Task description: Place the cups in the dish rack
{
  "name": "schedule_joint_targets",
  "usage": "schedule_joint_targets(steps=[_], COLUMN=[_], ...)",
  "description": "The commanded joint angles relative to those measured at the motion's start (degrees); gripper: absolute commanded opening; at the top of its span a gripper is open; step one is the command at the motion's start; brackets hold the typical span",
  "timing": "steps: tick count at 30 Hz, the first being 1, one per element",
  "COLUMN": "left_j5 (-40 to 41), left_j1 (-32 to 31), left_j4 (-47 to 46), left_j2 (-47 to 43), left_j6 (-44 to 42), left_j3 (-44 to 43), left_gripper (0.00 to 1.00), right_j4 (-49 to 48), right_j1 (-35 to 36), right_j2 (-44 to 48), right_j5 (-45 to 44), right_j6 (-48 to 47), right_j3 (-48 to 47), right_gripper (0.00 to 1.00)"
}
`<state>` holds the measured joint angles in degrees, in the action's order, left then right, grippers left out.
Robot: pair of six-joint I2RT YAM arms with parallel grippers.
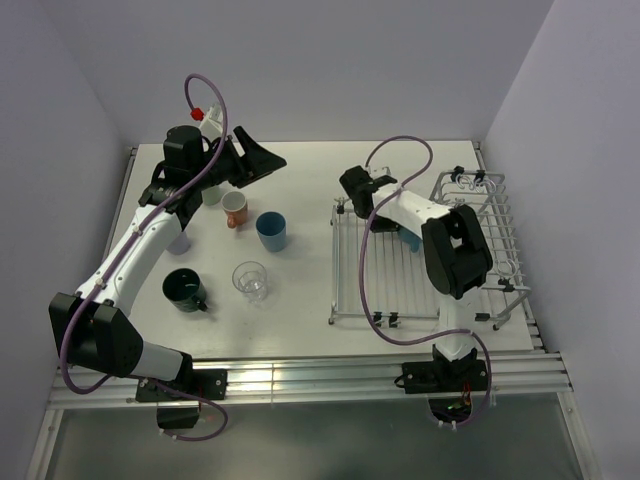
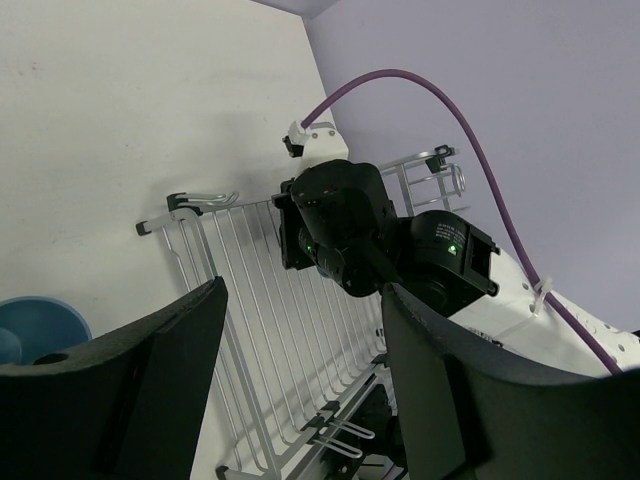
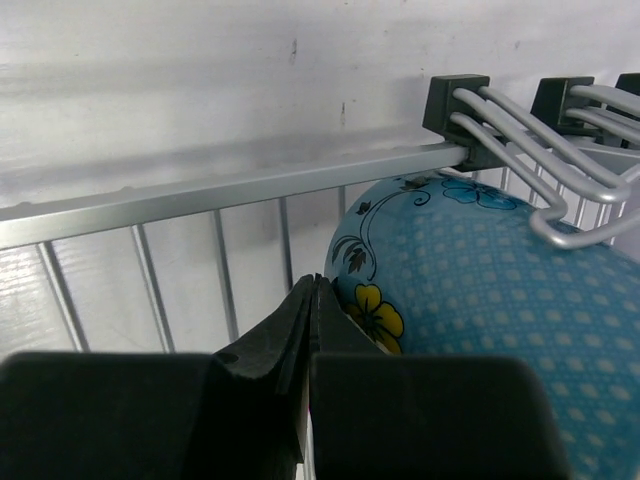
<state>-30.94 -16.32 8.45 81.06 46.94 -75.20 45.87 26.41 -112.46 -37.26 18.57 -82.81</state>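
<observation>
R fingers [image 3: 268,352] clenched together, floral blue cup [image 3: 480,290] touching their right side inside dish rack [image 3: 230,186], L fingers [image 2: 150,385] spread wide over surface [image 1: 300,330]

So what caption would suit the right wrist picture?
Closed right gripper beside a flowered blue cup inside the wire dish rack.

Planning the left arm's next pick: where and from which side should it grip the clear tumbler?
Pinch the clear tumbler by its wall at the rim, coming straight down: it stands upright, mouth open, with no handle, and the dark green mug stands apart, leaving room.
</observation>
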Motion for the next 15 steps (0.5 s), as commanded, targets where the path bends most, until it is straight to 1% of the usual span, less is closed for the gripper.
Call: schedule_joint_targets(steps=[1,15], left_j5=[0.1,0.3], left_j1=[0.0,0.0], left_j4=[-1.9,-1.7], left_j2=[-1.8,-1.4], left_j6=[-1.4,-1.6], left_j3=[0.1,0.1], left_gripper=[0.69,0.69], right_j4=[-0.8,-2.1], right_j1=[-1.6,-4.9], right_j2=[0.4,2.1], right_j5=[-2.2,-1.7], right_j6=[0.3,-0.2], right_j3=[0.8,2.8], right_gripper=[0.0,0.0])
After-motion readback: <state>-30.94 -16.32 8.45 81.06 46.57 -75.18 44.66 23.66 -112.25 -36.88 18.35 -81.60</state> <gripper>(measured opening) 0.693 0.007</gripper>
